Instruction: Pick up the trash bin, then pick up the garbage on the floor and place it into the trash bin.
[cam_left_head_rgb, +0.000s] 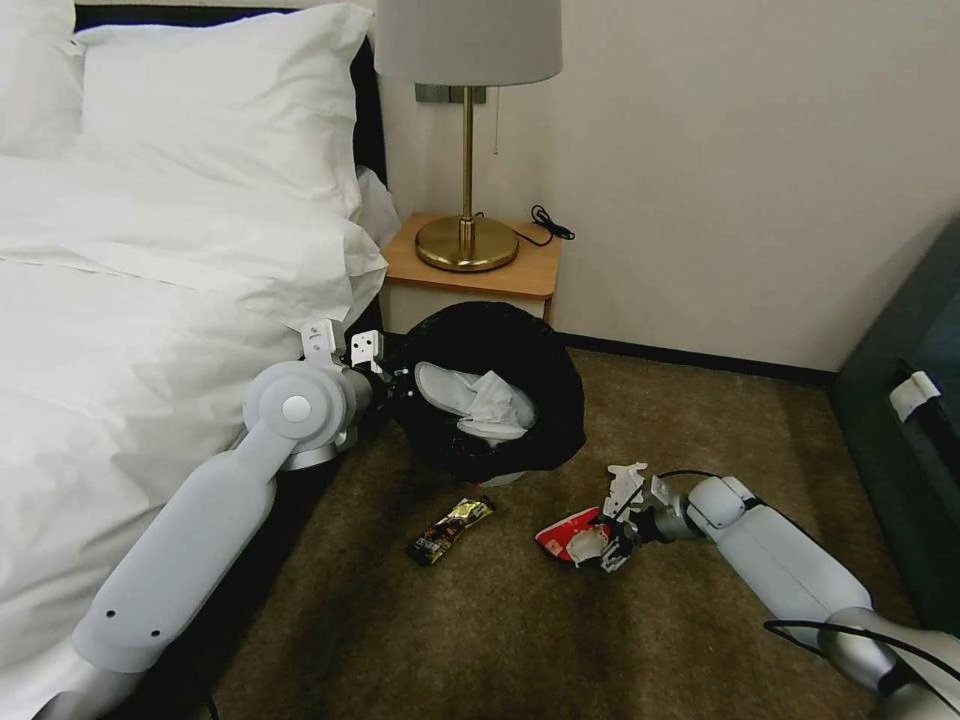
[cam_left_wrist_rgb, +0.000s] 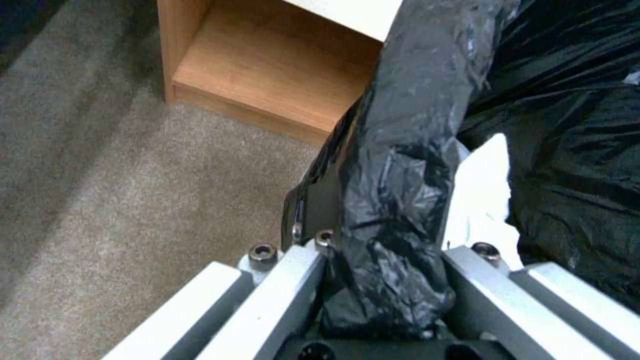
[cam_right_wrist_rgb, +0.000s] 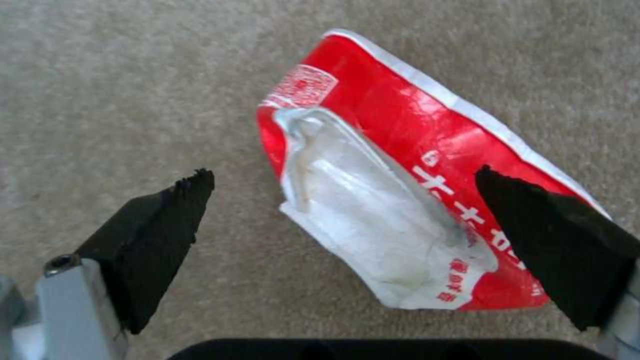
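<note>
Carpeted bedroom floor; right gripper jaws spread wide, straddling red wrapper, poised to pinch; left gripper clenched on trash bin rim, bin at wrapper's 11 o'clock, mouth tilted toward litter; gold-brown packet awaits.

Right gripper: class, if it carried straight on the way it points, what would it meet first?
Most likely the red wrapper lying on the carpet; the open right gripper straddles it, pointing down, though the remaining gap is unclear.
</note>
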